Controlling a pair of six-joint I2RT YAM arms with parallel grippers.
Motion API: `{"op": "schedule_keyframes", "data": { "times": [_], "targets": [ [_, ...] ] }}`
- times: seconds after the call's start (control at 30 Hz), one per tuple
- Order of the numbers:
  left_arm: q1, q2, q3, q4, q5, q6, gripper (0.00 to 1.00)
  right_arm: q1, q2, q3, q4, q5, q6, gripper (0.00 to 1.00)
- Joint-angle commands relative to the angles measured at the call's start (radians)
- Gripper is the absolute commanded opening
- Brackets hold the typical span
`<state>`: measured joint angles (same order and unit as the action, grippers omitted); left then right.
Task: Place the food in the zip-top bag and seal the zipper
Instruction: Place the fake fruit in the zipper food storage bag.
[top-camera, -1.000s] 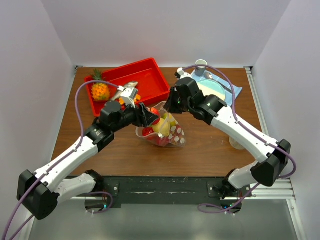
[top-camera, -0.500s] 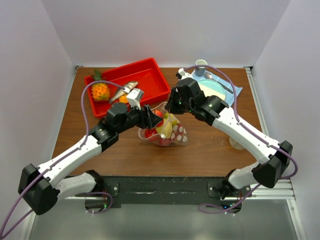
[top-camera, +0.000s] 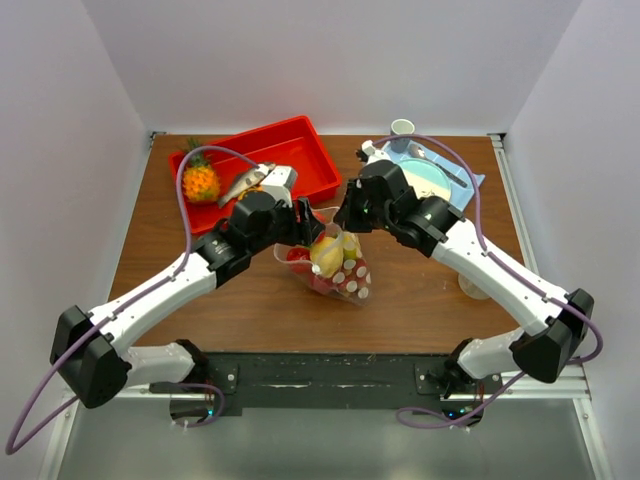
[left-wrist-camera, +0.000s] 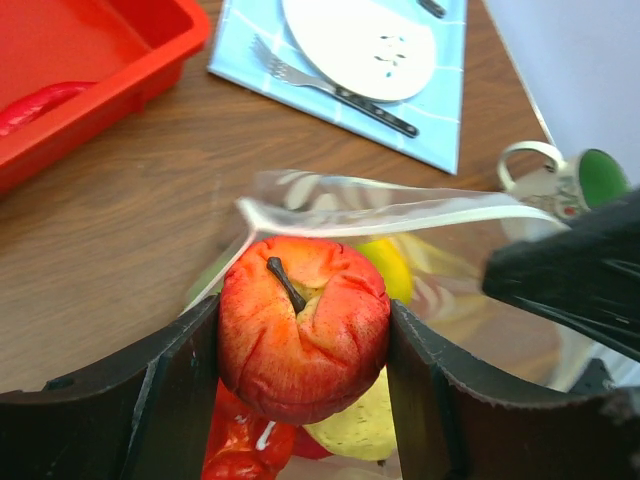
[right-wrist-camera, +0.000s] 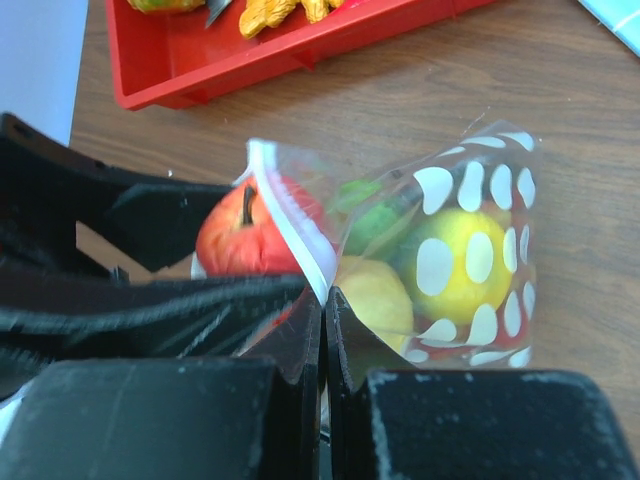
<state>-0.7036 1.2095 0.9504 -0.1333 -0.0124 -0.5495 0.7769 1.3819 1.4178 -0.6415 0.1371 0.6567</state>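
— Where's the apple (left-wrist-camera: 320, 350)?

— In my left pincer (left-wrist-camera: 303, 310), gripped between both fingers with the stem up. It sits right at the mouth of the bag (top-camera: 345, 278), just above the fruit (right-wrist-camera: 460, 265) already inside: yellow, green, and some red lower down.

— And the bag?

— It's mid-counter (top-camera: 420, 310), in front of the tray (top-camera: 255, 135) and the plate (left-wrist-camera: 350, 40). My right pincer (right-wrist-camera: 323, 300) is closed tight on the rim, right where the zipper (left-wrist-camera: 390, 212) runs in. That lifts the side so the mouth gapes toward my left arm.

— So just let go?

— Not yet, I'd say. The far lip of the zipper lies just behind the apple, and the film is floppy. If I release here, the apple may land on the rim and roll onto the counter. I'd push the left pincer a little deeper, past the zipper. Then I'd spread its fingers only enough to free the apple, so they don't snag the plastic.

— And the right side?

— It should hold firm and high. If that pinch sags, the mouth folds shut on my left fingers. The bag also looks fairly full, so I'd set the apple beside the yellow one, not on top. That leaves the zipper room to meet.
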Motion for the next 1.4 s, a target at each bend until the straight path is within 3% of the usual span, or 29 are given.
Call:
{"op": "schedule_keyframes", "data": {
  "times": [0.0,0.27,0.37,0.5,0.6,0.8,1.13,1.37],
  "targets": [
    [-0.004,0.007,0.068,-0.08,-0.121,0.071,0.17,-0.001,-0.066,0.009,0.057,-0.039,-0.012,0.0],
    [-0.004,0.056,0.134,-0.124,-0.112,0.132,0.29,0.001,-0.047,0.009,0.109,-0.123,0.006,0.0],
    [-0.008,0.055,0.122,-0.114,-0.093,0.134,0.39,-0.001,-0.041,0.02,0.117,-0.12,0.011,0.0],
    [-0.02,0.044,0.108,-0.111,-0.093,0.132,0.64,-0.002,-0.027,0.041,0.117,-0.114,0.017,0.0],
    [-0.027,0.027,0.097,-0.109,-0.1,0.134,0.77,-0.004,-0.029,0.046,0.118,-0.113,0.021,0.0],
    [-0.03,-0.034,0.08,-0.123,-0.104,0.145,0.91,-0.008,-0.038,0.047,0.118,-0.11,0.027,0.0],
    [-0.028,-0.149,0.056,-0.135,-0.109,0.138,0.88,-0.013,-0.043,0.059,0.117,-0.111,0.031,0.0],
    [-0.028,-0.251,0.065,-0.202,-0.168,0.125,0.64,-0.013,-0.046,0.058,0.115,-0.114,0.032,0.0]
  ]
}}
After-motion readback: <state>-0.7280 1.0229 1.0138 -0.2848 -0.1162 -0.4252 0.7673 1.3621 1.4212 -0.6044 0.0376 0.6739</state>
